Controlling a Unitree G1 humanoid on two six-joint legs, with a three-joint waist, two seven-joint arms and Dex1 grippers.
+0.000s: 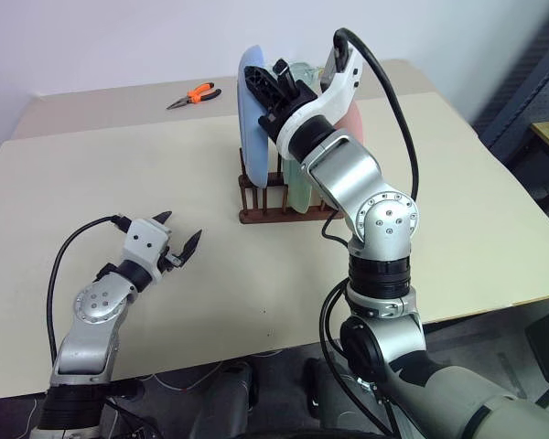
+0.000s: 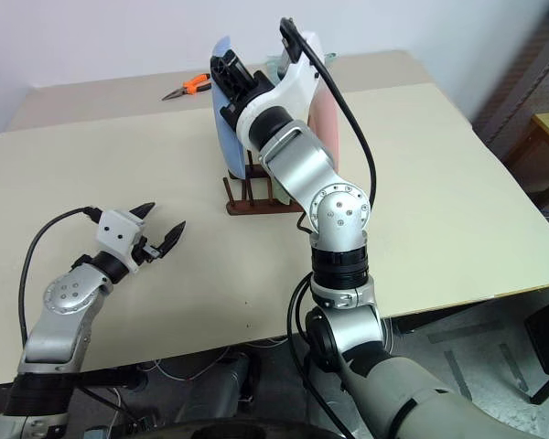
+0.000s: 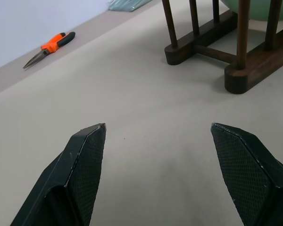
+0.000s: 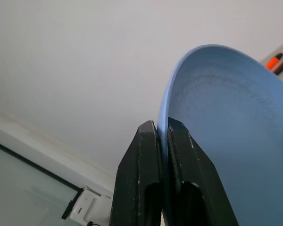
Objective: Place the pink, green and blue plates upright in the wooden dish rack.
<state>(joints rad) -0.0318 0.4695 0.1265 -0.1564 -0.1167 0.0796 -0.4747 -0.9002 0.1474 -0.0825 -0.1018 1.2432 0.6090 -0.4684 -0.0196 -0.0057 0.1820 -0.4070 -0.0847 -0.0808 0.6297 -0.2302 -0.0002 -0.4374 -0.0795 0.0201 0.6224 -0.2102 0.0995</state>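
My right gripper [image 4: 162, 125] is shut on the top rim of the light blue plate [image 1: 252, 119], which stands upright. Its lower edge is down among the pegs at the left end of the wooden dish rack [image 1: 261, 215]. The green plate [image 1: 296, 183] stands upright in the rack behind my right arm. The pink plate [image 2: 325, 101] stands at the right end, largely hidden by the arm. At the near left my left gripper [image 1: 178, 236] hovers open and empty over the table, pointing towards the rack [image 3: 240, 75].
Orange-handled pliers [image 1: 197, 93] lie at the far side of the beige table [image 1: 119, 183], left of the rack. A second table top butts against it at the back. Dark furniture stands off the table's right edge.
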